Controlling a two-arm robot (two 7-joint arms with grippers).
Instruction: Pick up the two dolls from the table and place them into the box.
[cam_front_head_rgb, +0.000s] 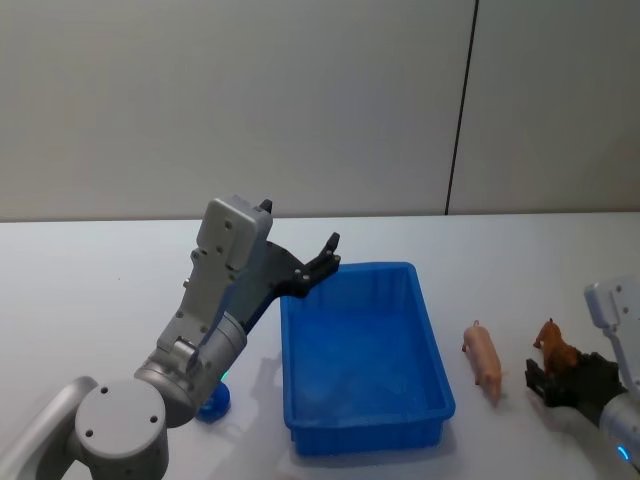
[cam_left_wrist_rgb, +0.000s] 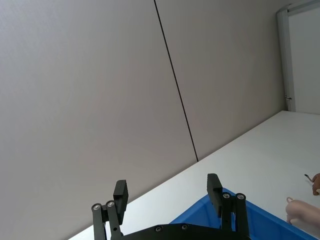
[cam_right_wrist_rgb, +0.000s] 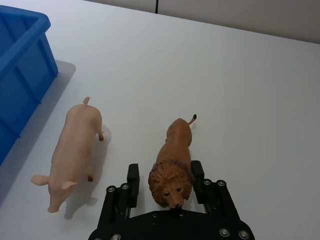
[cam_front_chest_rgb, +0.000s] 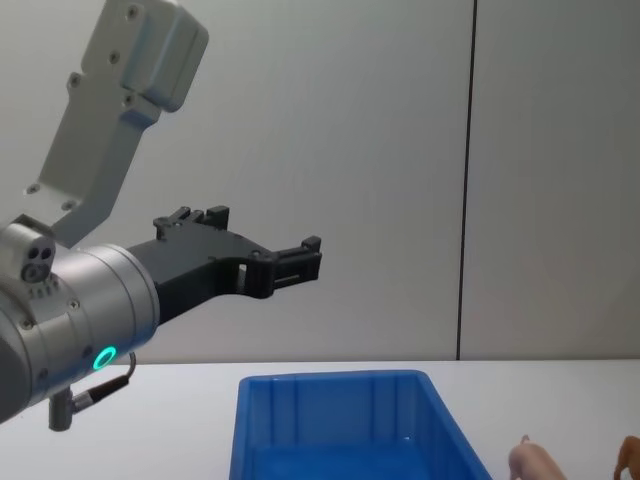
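Observation:
The brown lion doll (cam_right_wrist_rgb: 173, 161) stands on the white table (cam_right_wrist_rgb: 240, 85), its head between the fingers of my right gripper (cam_right_wrist_rgb: 165, 181). That gripper is open, with a small gap on one side of the mane. The pale pink doll (cam_right_wrist_rgb: 75, 152) stands just beside the lion, between it and the blue box (cam_right_wrist_rgb: 22, 60). From the head view, the pink doll (cam_front_head_rgb: 484, 358) and lion (cam_front_head_rgb: 555, 348) are right of the box (cam_front_head_rgb: 362, 428), whose inside looks empty. My left gripper (cam_front_head_rgb: 325, 258) hangs open and empty, raised over the box's far left corner.
A small blue object (cam_front_head_rgb: 212, 405) sits on the table left of the box, under my left arm. A plain wall with a dark vertical seam (cam_front_head_rgb: 460, 110) stands behind the table. Bare tabletop stretches beyond the dolls.

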